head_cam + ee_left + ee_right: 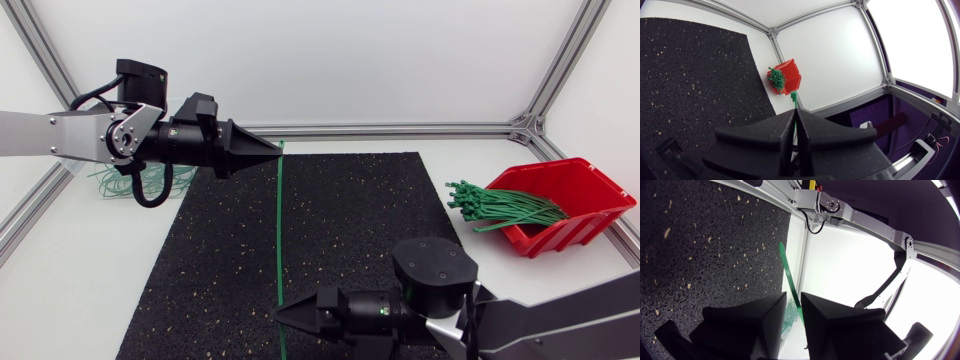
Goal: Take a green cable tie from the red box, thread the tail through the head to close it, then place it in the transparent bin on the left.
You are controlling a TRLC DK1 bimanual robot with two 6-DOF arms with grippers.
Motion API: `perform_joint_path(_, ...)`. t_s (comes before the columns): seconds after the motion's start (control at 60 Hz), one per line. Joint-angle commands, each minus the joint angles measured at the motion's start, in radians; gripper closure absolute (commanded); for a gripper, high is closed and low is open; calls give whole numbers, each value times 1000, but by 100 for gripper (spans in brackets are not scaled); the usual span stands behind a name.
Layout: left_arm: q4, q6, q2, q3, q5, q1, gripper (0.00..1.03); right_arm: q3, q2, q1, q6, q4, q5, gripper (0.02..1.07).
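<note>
One tie (280, 230): green, stretched straight between my two grippers over the mat (200, 270).
Left gripper (277, 151): clamped on its end.
Right gripper (279, 315): fingers slightly apart around it.

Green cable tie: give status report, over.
Left tool shut on green cable tie, one end. Right tool open, tie between its fingers. Tie straight, unthreaded. Nothing in the way.

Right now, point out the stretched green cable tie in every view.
Head view: cable tie runs straight over the black mat, from left gripper to right gripper.
Left wrist view: its green tip ahead of the shut fingers, toward the red box.
Right wrist view: it runs ahead between the fingers.
Shared landmark: the black mat.
</note>
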Motion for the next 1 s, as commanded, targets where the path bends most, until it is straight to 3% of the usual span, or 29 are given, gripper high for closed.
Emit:
perform_joint_path(0.0,-8,19,-22,-11,12,1,99,-28,-11,-8,-21,13,0,80)
perform_joint_path(0.25,-14,19,-29,-11,12,2,99,-40,-18,-11,-21,13,1,80)
perform_joint_path(0.317,-12,19,-29,-11,10,-1,99,-40,-16,-11,-21,13,1,89)
perform_joint_path(0.533,-15,19,-29,-14,9,-10,99,-41,-14,-7,-21,15,1,90)
perform_joint_path(0.733,-17,19,-29,-11,4,-10,99,-48,-24,-7,-21,15,1,101)
perform_joint_path(0.983,-17,22,-30,-18,1,-10,99,-49,-41,-16,22,13,-8,101)
